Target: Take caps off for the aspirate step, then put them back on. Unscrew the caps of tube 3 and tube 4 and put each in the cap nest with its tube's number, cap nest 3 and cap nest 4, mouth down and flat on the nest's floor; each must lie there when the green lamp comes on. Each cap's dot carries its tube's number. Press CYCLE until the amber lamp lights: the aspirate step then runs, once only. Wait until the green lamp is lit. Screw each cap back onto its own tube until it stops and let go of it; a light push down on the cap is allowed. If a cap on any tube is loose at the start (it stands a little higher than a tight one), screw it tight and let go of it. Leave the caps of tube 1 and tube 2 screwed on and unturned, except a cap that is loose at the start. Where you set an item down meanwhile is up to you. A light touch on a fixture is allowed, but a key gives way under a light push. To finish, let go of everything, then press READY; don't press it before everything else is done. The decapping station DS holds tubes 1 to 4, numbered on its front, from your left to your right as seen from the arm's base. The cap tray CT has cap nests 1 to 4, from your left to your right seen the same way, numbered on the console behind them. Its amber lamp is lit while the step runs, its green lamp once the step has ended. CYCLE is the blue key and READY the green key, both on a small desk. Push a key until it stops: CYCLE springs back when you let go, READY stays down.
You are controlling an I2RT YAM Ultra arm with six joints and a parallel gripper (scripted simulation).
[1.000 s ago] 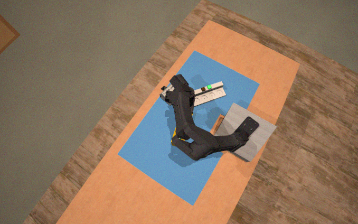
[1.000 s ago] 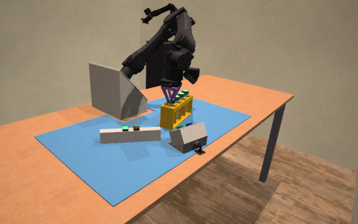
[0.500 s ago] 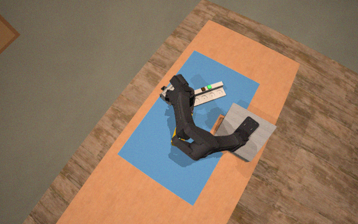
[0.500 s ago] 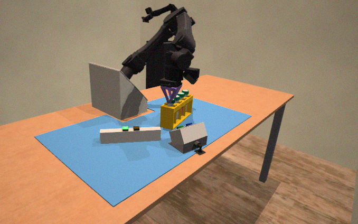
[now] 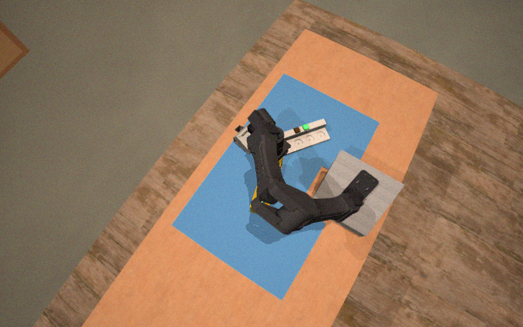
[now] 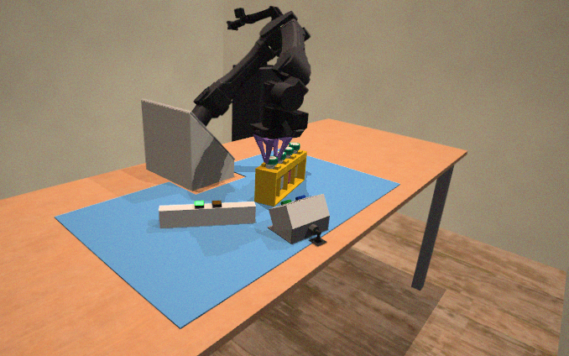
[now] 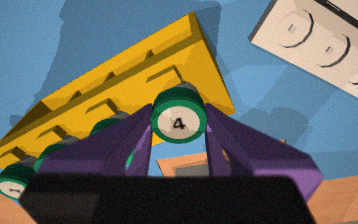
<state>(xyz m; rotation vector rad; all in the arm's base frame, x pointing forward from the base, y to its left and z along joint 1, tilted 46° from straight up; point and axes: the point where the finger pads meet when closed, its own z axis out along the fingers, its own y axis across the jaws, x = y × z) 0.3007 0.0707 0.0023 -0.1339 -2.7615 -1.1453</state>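
In the wrist view the green cap with a white dot marked 4 [image 7: 178, 121] sits on its tube at the end of the yellow decapping station [image 7: 125, 95]. My gripper [image 7: 178, 111] is shut on this cap, one purple finger on each side. In the exterior view the gripper [image 6: 272, 153] points straight down on the nearest cap [image 6: 273, 160] of the station [image 6: 280, 178]. The other caps [image 7: 12, 182] stand in a row, partly hidden behind the left finger. The cap tray [image 7: 315, 40] shows empty nests. Its green lamp [image 6: 199, 203] is lit and the amber lamp [image 6: 216, 203] is dark.
The small grey desk [image 6: 299, 217] with the green key [image 6: 286, 201] and blue key [image 6: 300, 197] stands just in front of the station. The cap tray [image 6: 207, 213] lies to its left. The grey wedge [image 6: 180, 144] carrying the arm's base stands behind.
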